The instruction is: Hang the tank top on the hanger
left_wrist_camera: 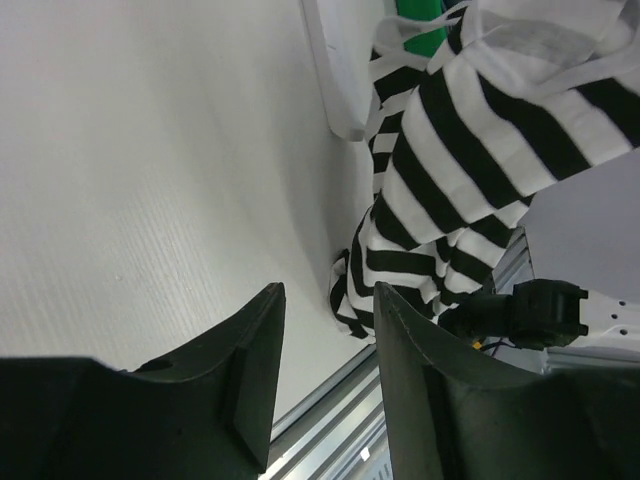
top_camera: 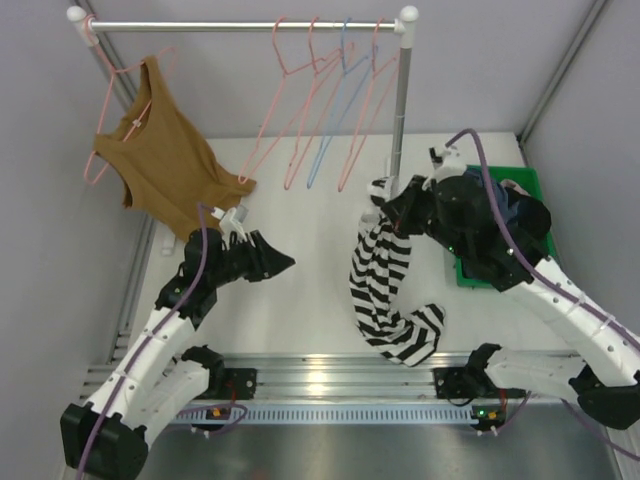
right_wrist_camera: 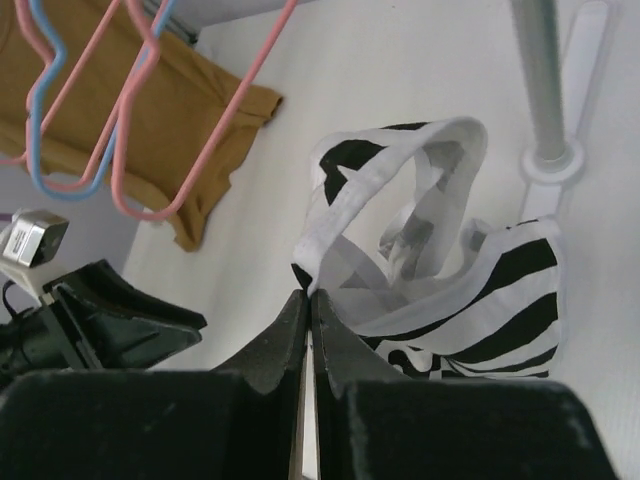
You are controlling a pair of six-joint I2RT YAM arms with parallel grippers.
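Observation:
The black-and-white striped tank top (top_camera: 385, 285) hangs from my right gripper (top_camera: 385, 192), which is shut on its white strap edge (right_wrist_camera: 325, 232); its lower end rests bunched on the table near the front rail. In the right wrist view the gripper (right_wrist_camera: 309, 293) pinches the cloth at its fingertips. My left gripper (top_camera: 280, 262) is open and empty, left of the tank top, pointing at it; the striped cloth (left_wrist_camera: 450, 190) shows beyond its gripper (left_wrist_camera: 328, 300). Several pink wire hangers (top_camera: 300, 110) hang on the rail (top_camera: 240, 26) at the back.
A brown tank top (top_camera: 165, 165) hangs on a pink hanger at the rail's left end. A light blue hanger (top_camera: 335, 110) hangs among the pink ones. The rack's post (top_camera: 402, 100) stands just behind my right gripper. A green bin (top_camera: 520, 190) with dark clothes sits at the right.

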